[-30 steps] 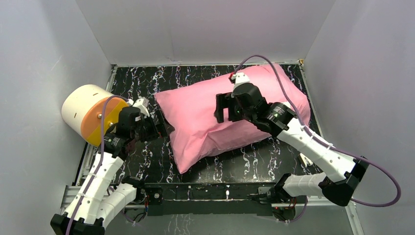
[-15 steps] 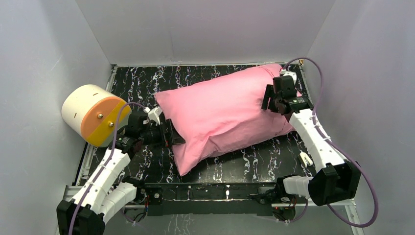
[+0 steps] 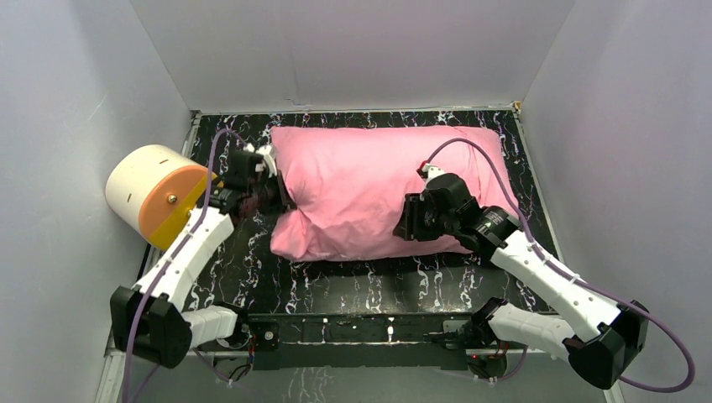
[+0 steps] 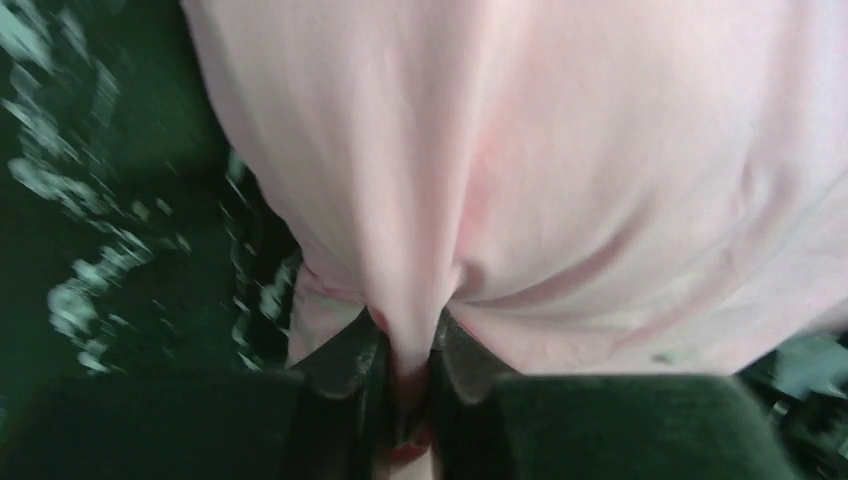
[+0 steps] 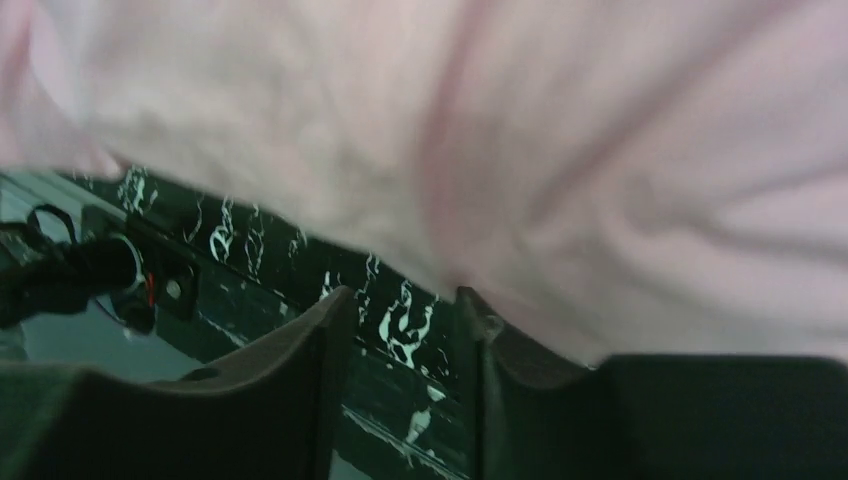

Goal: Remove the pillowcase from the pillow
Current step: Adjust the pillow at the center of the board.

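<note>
Left tool [image 4: 410,342] tight on a pillowcase [image 3: 361,185] fold; right tool [image 5: 401,300] apart, empty — at its near edge

No text, label, brand, number or sign is readable in any of the three views.

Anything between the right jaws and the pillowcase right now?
Nothing visible. The right gripper sits at the near edge of the pillowcase, jaws apart, with only the table showing between them. The left gripper is shut on a fold at its left end.
</note>
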Motion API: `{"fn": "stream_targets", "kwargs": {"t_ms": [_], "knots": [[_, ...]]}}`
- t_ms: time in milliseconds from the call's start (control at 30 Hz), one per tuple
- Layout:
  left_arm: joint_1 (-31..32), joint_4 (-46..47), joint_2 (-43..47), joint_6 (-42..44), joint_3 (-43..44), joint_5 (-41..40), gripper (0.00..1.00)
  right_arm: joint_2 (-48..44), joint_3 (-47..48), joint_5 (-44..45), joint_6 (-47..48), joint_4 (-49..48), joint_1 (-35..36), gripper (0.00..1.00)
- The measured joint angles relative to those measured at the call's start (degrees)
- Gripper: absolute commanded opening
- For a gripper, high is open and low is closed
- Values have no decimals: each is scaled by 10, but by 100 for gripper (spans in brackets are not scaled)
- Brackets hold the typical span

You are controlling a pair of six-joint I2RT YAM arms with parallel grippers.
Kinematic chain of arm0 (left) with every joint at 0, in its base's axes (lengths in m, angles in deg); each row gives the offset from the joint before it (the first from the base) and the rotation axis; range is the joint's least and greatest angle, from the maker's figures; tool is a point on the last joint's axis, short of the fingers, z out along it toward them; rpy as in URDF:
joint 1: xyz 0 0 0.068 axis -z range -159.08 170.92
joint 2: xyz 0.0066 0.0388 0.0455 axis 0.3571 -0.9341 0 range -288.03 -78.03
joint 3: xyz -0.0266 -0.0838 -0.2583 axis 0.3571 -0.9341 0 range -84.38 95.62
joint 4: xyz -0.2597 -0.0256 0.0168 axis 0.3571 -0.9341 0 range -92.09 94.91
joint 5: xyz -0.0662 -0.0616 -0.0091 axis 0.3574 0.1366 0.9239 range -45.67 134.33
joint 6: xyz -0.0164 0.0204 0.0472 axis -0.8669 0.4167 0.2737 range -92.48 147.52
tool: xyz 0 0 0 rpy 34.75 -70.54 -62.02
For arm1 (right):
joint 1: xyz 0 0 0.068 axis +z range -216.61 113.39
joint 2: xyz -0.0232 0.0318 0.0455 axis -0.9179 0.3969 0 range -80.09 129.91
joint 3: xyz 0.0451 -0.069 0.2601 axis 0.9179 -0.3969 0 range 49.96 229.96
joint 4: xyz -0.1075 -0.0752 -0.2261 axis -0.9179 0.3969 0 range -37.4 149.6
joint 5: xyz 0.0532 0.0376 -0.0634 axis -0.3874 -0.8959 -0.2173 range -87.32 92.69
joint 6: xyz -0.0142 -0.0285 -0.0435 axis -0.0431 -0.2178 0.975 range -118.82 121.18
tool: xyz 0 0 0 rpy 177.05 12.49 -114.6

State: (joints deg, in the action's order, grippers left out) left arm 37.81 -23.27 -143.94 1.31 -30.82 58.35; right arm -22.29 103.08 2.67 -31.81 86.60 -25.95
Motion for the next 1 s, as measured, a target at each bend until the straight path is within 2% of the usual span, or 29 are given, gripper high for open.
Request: {"fn": "stream_targets", "kwargs": {"t_ms": [67,133,200,267,367,467,533,600,700,867,933,967,1000], "knots": [[0,-13,-46,30,71,-55,52,0,35,-5,4,41,9,70],[-5,-21,-87,61,138,-106,73,-3,81,19,14,72,9,77],[-15,-36,-122,82,202,-142,88,-18,126,66,27,84,8,86],[-23,-42,-146,97,257,-169,98,-45,154,134,38,89,8,91],[-29,-51,-132,107,272,-186,98,-72,171,269,47,104,8,98],[-29,-65,-83,107,243,-184,98,-69,189,390,49,133,5,99],[-29,-70,-39,97,213,-167,98,-47,194,439,62,135,-4,99],[-29,-72,9,83,180,-136,98,-24,195,453,78,131,-29,99],[-29,-75,77,55,128,-85,98,17,192,407,102,110,-113,99],[-29,-80,142,12,68,-35,98,73,166,255,128,76,-309,98],[-29,-77,162,-6,47,-10,98,99,144,196,133,69,-347,87],[-29,-74,172,-14,37,6,98,108,134,172,134,68,-352,77],[-29,-72,179,-21,28,20,98,115,121,137,135,64,-353,63]]}}
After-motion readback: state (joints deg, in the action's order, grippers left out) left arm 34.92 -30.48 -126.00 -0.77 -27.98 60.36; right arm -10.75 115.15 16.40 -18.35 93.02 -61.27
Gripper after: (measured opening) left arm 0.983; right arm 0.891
